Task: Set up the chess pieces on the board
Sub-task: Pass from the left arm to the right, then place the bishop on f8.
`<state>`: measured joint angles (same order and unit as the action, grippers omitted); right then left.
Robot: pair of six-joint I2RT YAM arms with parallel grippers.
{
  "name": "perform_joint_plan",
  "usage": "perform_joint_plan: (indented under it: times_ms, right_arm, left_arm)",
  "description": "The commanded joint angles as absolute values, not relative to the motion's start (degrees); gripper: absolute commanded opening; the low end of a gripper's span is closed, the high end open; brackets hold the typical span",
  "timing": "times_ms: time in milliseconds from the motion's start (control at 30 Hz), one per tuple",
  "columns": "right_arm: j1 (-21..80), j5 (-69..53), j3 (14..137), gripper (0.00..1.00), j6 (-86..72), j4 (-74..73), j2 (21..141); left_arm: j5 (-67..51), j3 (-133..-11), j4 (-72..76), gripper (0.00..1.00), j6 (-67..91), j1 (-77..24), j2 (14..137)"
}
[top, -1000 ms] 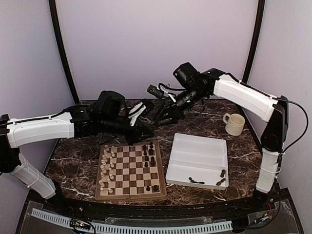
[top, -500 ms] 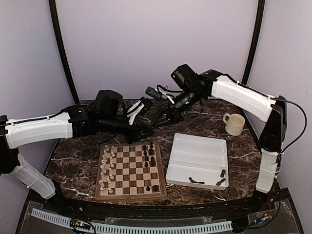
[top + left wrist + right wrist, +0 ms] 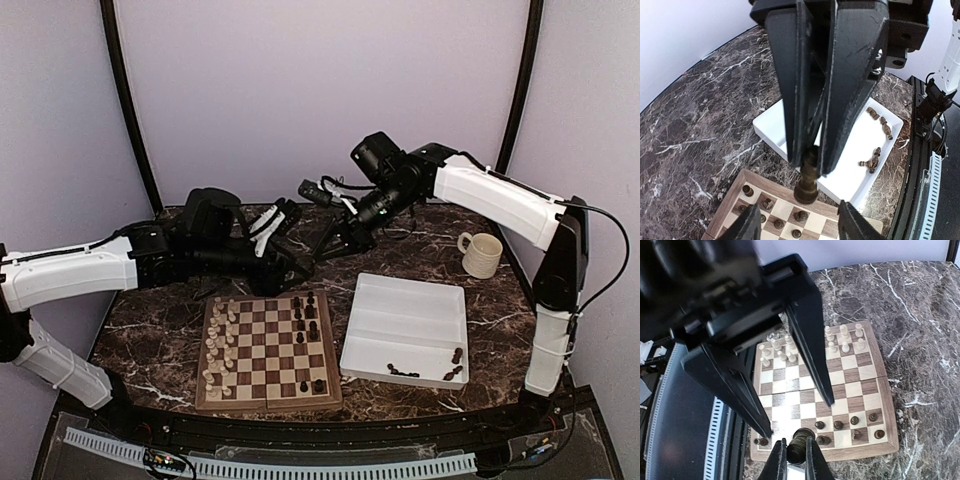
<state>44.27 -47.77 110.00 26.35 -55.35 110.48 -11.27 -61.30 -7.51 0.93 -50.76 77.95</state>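
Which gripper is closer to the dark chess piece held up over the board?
Right. The right gripper is shut on the dark piece. The left gripper is open, its fingers spread either side of the piece, not touching it.

board (image 3: pixel 268 351) left of tray (image 3: pixel 405 322), mug (image 3: pixel 483 256) behind

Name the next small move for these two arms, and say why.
Probably draw the left gripper back, clear of the dark piece. Its fingers stand wide open on either side of the piece, while the right gripper is shut on the piece above the board's right edge. The right alone seems to hold it, so the left likely only blocks the way down.
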Motion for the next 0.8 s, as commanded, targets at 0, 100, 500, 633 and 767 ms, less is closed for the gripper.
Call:
perform_joint_plan:
  times_ms: [0, 100, 500, 633, 767]
  right_arm:
    - [44.8, -41.9, 106.6, 0.0, 29.0, -53.6, 108.6]
    - [45.6, -38.2, 101.9, 0.0, 30.7, -51.6, 107.6]
    - [58.1, -23.4, 90.6, 0.0, 38.4, -47.4, 108.3]
    - [60.4, -22.2, 88.7, 0.0, 38.4, -46.1, 109.0]
    - [61.5, -20.8, 88.8, 0.0, 38.2, -45.3, 110.0]
  left_arm:
    - [-7.7, -58.7, -9.4, 0.57, 0.5, -50.6, 73.0]
    - [-2.3, -57.1, -12.2, 0.63, -1.0, -50.6, 69.5]
    - [13.6, -51.8, -9.5, 0.77, 4.1, -48.1, 60.7]
    - [14.2, -51.8, -9.6, 0.77, 4.6, -48.1, 60.6]
    - [13.7, -51.8, -9.5, 0.77, 4.9, -48.1, 60.8]
